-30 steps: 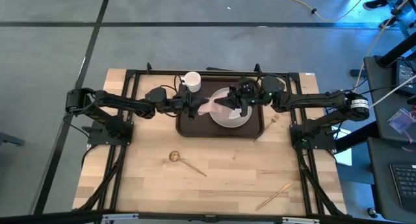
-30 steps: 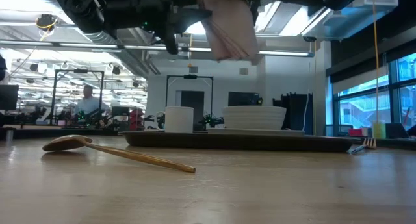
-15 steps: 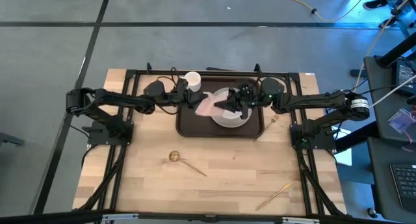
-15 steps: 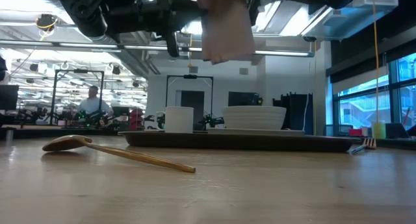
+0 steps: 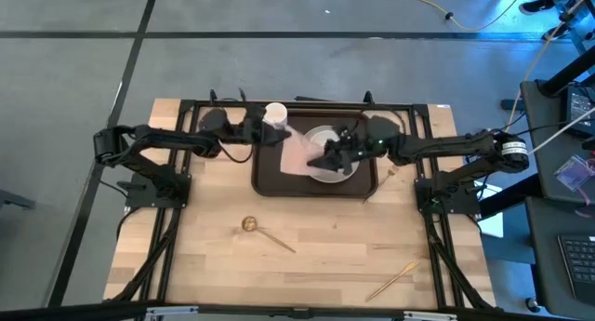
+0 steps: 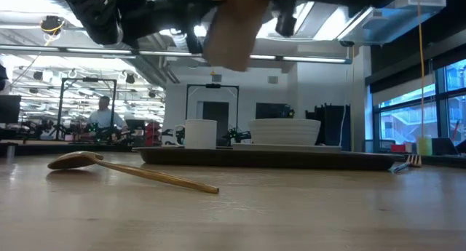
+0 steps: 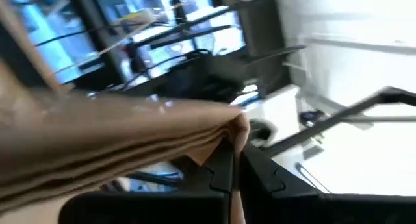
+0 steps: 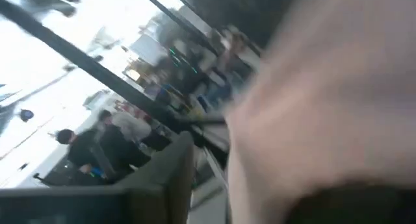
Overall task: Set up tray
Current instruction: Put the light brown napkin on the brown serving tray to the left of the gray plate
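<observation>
While both dark arms reach inward over the far half of a pale wooden table, a dark brown rectangular tray sits at the far centre between them. On the tray stand a white cup at its far left corner and a white bowl on a plate toward its right side. From table height, the tray shows as a low dark slab with the cup and the stacked white dishes on top.

A tan-pink napkin hangs in the air above the tray's left half, between the 2 grippers. The left gripper is beside the cup, and its wrist camera shows its 2 fingers pressed together on a folded edge of the napkin. The right gripper is above the bowl, just right of the napkin; its fingers are apart. In the low view the napkin hangs from the arms near the top of the frame.

On the bare near part of the table lie a gold spoon to the left and a gold fork to the right, well apart. Another utensil lies just off the tray's right edge. Beyond the table, a person is seated far back in the room.
</observation>
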Controlling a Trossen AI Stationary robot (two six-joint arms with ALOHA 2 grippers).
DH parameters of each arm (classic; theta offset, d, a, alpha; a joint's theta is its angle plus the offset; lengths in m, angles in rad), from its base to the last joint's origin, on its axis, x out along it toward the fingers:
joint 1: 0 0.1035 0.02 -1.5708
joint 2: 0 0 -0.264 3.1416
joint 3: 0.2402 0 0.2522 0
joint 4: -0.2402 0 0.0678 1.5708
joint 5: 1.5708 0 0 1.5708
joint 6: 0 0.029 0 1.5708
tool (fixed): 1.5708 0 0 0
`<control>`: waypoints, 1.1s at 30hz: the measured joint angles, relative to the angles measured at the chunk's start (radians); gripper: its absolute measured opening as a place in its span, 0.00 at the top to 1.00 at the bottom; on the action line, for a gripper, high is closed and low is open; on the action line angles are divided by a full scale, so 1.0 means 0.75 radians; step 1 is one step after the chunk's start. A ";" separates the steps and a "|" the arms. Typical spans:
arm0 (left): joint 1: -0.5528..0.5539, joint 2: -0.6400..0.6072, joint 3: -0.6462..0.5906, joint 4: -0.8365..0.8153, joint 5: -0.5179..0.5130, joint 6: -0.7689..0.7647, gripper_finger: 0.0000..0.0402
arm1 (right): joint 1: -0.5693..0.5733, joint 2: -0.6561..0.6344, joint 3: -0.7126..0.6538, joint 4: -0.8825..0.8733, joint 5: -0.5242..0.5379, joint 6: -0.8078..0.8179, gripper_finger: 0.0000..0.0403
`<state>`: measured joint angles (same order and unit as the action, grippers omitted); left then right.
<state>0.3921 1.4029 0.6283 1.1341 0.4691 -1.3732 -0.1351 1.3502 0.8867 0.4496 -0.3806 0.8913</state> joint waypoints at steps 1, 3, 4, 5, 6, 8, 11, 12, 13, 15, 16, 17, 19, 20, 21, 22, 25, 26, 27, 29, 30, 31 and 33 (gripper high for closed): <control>0.009 0.000 0.005 0.025 0.033 0.000 0.99 | 0.007 0.000 0.000 -0.054 0.034 0.004 0.54; 0.017 0.000 0.025 0.054 0.094 0.000 0.99 | 0.018 0.014 0.000 -0.113 0.129 0.009 0.47; 0.013 0.000 0.036 0.059 0.117 0.001 0.99 | 0.018 0.022 -0.001 -0.121 0.167 0.009 0.44; 0.004 0.000 0.046 0.059 0.123 0.001 0.99 | 0.018 0.035 -0.002 -0.104 0.185 0.009 0.42; -0.006 0.000 0.052 0.053 0.134 0.001 0.99 | 0.018 0.054 -0.002 -0.051 0.189 0.009 0.40; -0.021 0.000 0.057 0.036 0.171 0.015 0.99 | 0.017 0.082 -0.002 0.022 0.187 0.036 0.38; -0.034 0.000 0.057 0.016 0.241 0.020 0.99 | 0.018 0.123 -0.002 0.100 0.149 0.083 0.37; -0.035 0.000 0.057 0.017 0.259 0.019 0.99 | 0.019 0.129 -0.002 0.107 0.134 0.098 0.37; -0.035 0.000 0.057 0.019 0.271 0.015 0.99 | 0.018 0.135 -0.002 0.123 0.117 0.105 0.37; -0.030 0.000 0.058 0.016 0.283 0.019 0.99 | 0.018 0.137 -0.002 0.140 0.068 0.136 0.37; -0.024 0.000 0.058 0.016 0.291 0.024 0.99 | 0.018 0.137 -0.002 0.144 0.054 0.146 0.37; -0.013 0.000 0.058 0.017 0.311 0.031 0.99 | 0.023 0.137 -0.002 0.145 0.047 0.164 0.37; 0.010 0.000 0.058 0.018 0.351 0.032 0.99 | 0.029 0.137 -0.002 0.145 0.042 0.205 0.37; 0.020 0.000 0.058 0.018 0.355 0.032 0.99 | 0.030 0.137 -0.002 0.145 0.037 0.225 0.37; 0.032 -0.002 0.058 0.019 0.358 0.034 0.99 | 0.030 0.137 -0.002 0.145 0.026 0.247 0.37; 0.049 -0.008 0.058 0.019 0.374 0.035 0.99 | 0.030 0.137 -0.002 0.145 0.024 0.276 0.37; 0.097 -0.045 0.058 0.028 0.442 0.085 0.99 | 0.029 0.137 -0.002 0.145 0.027 0.329 0.37; 0.108 -0.062 0.058 0.028 0.465 0.109 0.99 | 0.028 0.137 -0.002 0.146 0.036 0.349 0.37; 0.115 -0.081 0.058 0.028 0.492 0.134 0.99 | 0.028 0.137 -0.002 0.146 0.041 0.375 0.37; 0.123 -0.124 0.059 0.030 0.570 0.172 0.99 | 0.028 0.137 -0.002 0.154 0.054 0.394 0.37; 0.125 -0.145 0.059 0.030 0.613 0.184 0.99 | 0.028 0.137 -0.002 0.175 0.058 0.422 0.37; 0.126 -0.165 0.059 0.030 0.651 0.195 0.99 | 0.027 0.137 -0.002 0.210 0.058 0.457 0.37; 0.126 -0.206 0.059 0.029 0.705 0.232 0.99 | 0.019 0.137 -0.002 0.287 0.059 0.531 0.37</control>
<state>0.4866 1.2484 0.6727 1.1557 0.9980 -1.1988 -0.1209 1.4531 0.8856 0.6650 -0.3366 1.2895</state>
